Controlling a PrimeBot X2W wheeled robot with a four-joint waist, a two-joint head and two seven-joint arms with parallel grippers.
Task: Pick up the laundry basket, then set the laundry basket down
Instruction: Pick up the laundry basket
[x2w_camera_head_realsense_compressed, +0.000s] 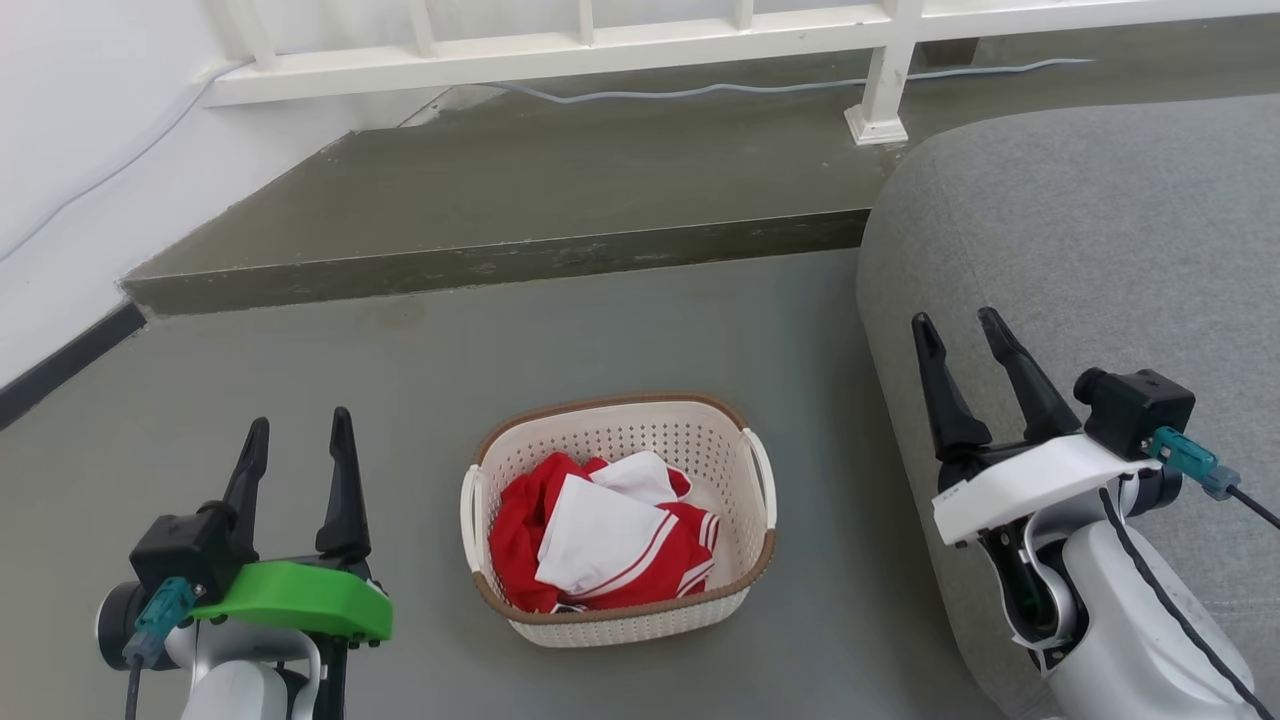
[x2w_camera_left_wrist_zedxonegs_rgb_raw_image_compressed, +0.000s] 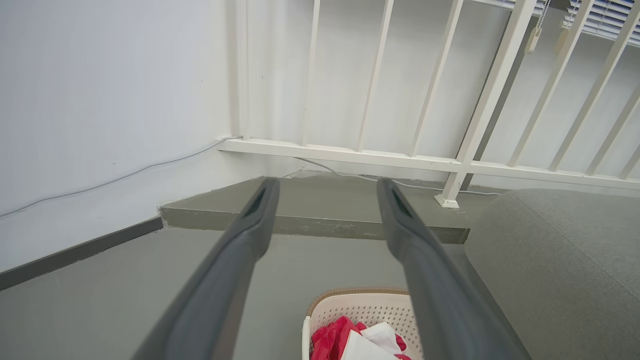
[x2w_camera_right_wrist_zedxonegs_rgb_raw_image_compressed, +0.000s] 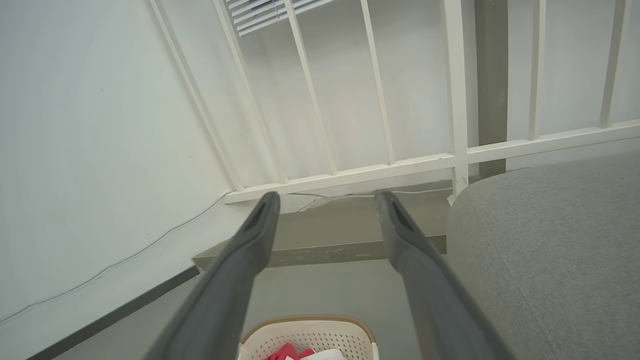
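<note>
Our left pincer and right pincer hang spread and empty, with the laundry basket resting on the floor between them, apart from both; flanking it suits a two-sided lift, we judge.

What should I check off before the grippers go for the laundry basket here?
1. Left gripper open and empty: ok.
2. Right gripper open and empty: ok.
3. Laundry basket upright on the floor, between the two grippers: ok.
4. Both white handles uncovered: ok.
5. Red and white clothes fully inside the basket: ok.
6. Right gripper's clearance from the grey sofa: cannot tell.
</note>
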